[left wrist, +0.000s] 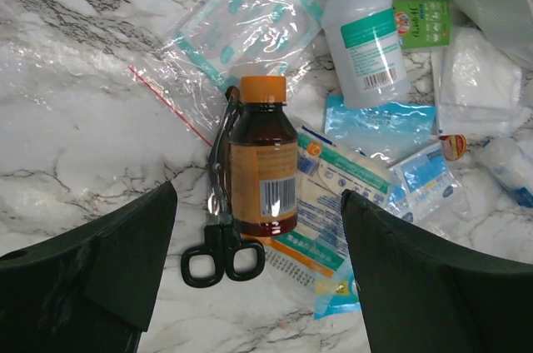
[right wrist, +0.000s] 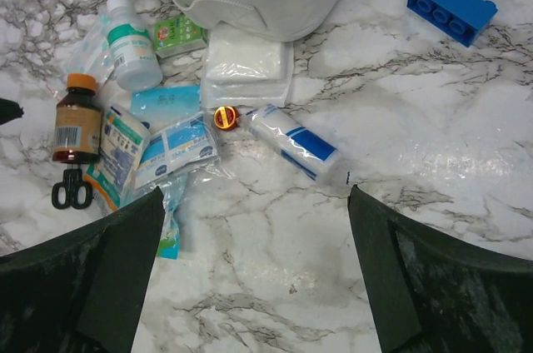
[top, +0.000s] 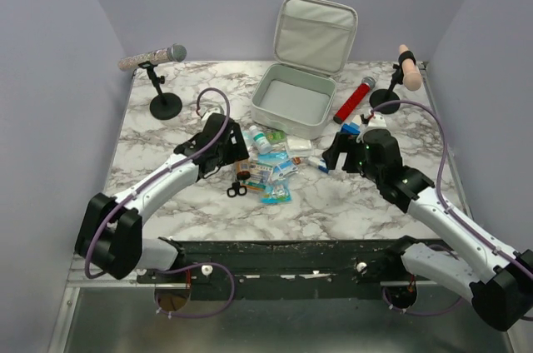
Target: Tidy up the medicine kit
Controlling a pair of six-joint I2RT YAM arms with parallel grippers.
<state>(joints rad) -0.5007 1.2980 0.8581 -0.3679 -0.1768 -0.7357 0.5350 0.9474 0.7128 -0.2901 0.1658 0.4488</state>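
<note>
kit (top: 283, 117) sits open at upper centre of my top view, lid up. clutter lies before it: brown bottle (left wrist: 263, 166) touching scissors (left wrist: 218, 235), white bottle (left wrist: 360, 28), gauze (right wrist: 248, 66), blue brick (right wrist: 450, 2). left gripper (left wrist: 258, 201) and right gripper (right wrist: 256, 196) are spread, empty. i see the brown bottle's barcode; other print is unreadable.

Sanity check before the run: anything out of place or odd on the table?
Medicine kit lies open and empty; its supplies sit heaped in front: amber bottle on its side, scissors, white bottle, gauze pads. A blue toy brick beside the kit looks unrelated.
</note>
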